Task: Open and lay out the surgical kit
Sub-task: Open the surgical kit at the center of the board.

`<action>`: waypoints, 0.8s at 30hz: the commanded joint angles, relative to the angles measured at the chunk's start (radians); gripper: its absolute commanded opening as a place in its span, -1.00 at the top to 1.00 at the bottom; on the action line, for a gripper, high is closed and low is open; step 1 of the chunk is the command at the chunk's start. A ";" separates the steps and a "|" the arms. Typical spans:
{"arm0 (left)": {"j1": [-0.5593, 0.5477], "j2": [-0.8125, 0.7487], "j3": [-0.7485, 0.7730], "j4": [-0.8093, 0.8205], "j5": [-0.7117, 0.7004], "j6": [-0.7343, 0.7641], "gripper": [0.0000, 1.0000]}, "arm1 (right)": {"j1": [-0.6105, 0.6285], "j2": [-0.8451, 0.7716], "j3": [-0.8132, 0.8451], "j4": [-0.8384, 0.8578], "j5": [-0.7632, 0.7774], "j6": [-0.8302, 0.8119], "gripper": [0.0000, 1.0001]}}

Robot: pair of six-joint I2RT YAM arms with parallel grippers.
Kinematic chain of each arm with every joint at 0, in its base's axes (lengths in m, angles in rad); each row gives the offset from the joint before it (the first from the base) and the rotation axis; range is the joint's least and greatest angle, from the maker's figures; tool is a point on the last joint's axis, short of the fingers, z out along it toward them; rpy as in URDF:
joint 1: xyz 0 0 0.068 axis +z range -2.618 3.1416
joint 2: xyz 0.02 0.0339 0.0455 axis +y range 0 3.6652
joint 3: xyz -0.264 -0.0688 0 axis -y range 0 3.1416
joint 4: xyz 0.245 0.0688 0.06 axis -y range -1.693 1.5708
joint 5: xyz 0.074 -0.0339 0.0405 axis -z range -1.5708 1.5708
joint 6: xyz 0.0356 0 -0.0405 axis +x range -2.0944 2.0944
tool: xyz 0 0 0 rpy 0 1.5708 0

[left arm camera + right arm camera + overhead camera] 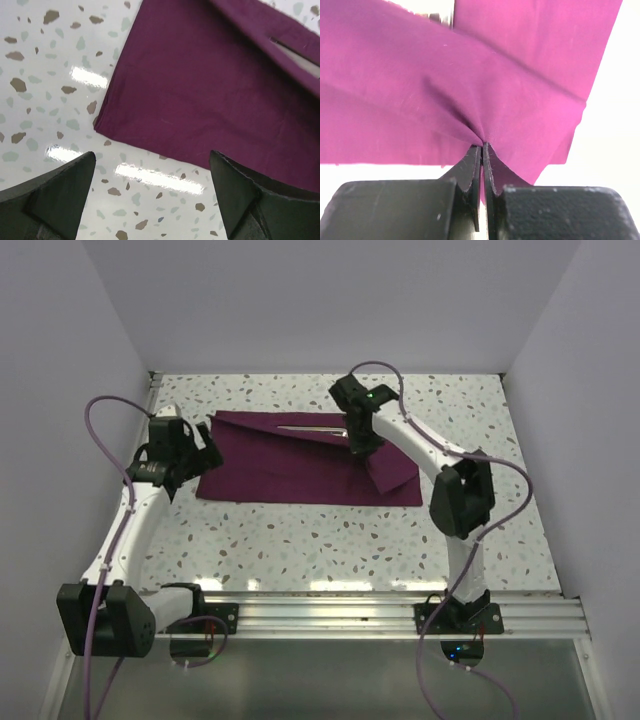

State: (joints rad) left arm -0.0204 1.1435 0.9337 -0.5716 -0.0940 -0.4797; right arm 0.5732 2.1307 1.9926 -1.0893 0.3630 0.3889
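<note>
the right gripper [482, 150] is clamped on a pinch of the maroon cloth wrap [470, 75], its two fingers pressed together with the fabric squeezed between them. creases fan up and outward from the pinch. just beyond the gripper, at the upper edge of the cloth, a small bit of shiny metal peeks out. it is too small to name from the wrist view. from above, a thin silver instrument [310, 428] lies just left of this gripper, partly exposed along the far fold of the wrap. to the gripper's near right, a flap [392, 478] of the wrap is turned over at an angle, and its point stops just short of the wrap's near edge.

the left gripper [151, 160] stands wide apart and holds nothing, hovering over the speckled counter [50, 75]. the near-left corner of the wrap lies just ahead of it, roughly between the fingers' line but not touching them. the wrap's left edge runs away from the gripper and its near edge slants off to the right. a slit in the fold shows at the far right.

outward from both grippers, a broad band of counter lies between the wrap's near edge and the metal rail [350, 605]. a narrower strip runs between the wrap's far edge and the back wall [320, 300]. more counter opens to the right of the flap.
</note>
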 commanded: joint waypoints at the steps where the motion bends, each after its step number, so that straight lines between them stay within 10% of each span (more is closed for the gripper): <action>1: -0.001 0.019 0.124 -0.019 -0.030 -0.022 -0.99 | 0.046 -0.182 -0.186 -0.046 -0.111 0.010 1.00; 18: -0.003 -0.054 0.278 -0.200 -0.069 -0.102 -1.00 | 0.300 -1.014 -1.098 -0.204 -0.360 0.234 0.99; 20: -0.003 -0.071 0.261 -0.212 -0.062 -0.112 -0.99 | 0.301 -1.029 -1.114 -0.218 -0.360 0.238 0.09; 21: -0.003 -0.085 0.246 -0.224 -0.062 -0.115 -1.00 | 0.298 -1.029 -1.114 -0.236 -0.351 0.245 -0.96; 24: -0.003 -0.097 0.217 -0.237 -0.052 -0.119 -1.00 | 0.300 -1.020 -1.083 -0.254 -0.331 0.246 -0.97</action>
State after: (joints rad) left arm -0.0208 1.0653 1.1790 -0.7654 -0.1452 -0.5694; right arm 0.8749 1.1080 0.8871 -1.2919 0.0330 0.6109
